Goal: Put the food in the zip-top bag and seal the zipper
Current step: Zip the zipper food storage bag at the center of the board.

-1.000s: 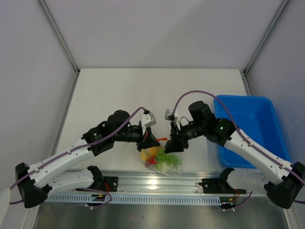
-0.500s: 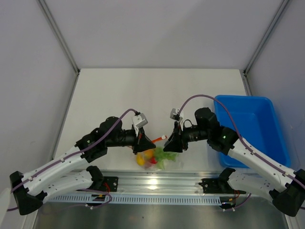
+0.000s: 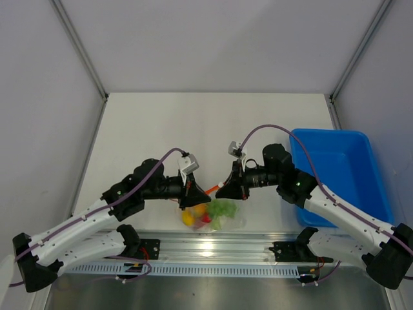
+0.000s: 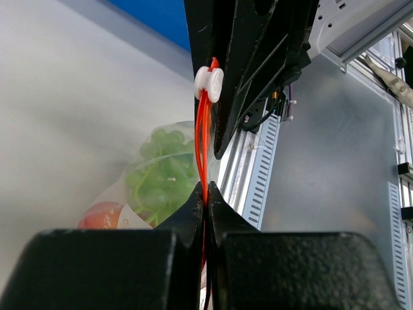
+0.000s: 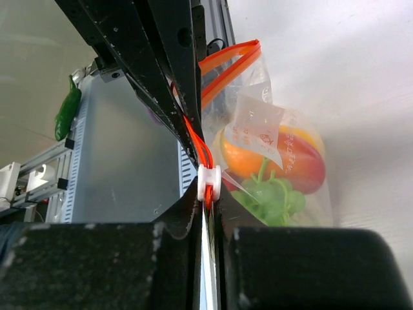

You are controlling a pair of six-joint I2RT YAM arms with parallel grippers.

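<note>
R gripper (image 3: 224,190), pinching the zipper (image 4: 204,139) at its white slider (image 4: 209,84), has edged nearer L gripper (image 3: 205,190), also clamped on the strip. Food (image 3: 205,213) sits in the zip-top bag (image 3: 231,219); sealing's underway, prob. unfinished.

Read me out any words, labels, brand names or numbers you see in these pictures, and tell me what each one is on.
Red print on the white label inside the zip-top bag: too blurred to read in either wrist view, and too small in the top view.
Nothing else in any view carries legible text, brand names or numbers.
</note>
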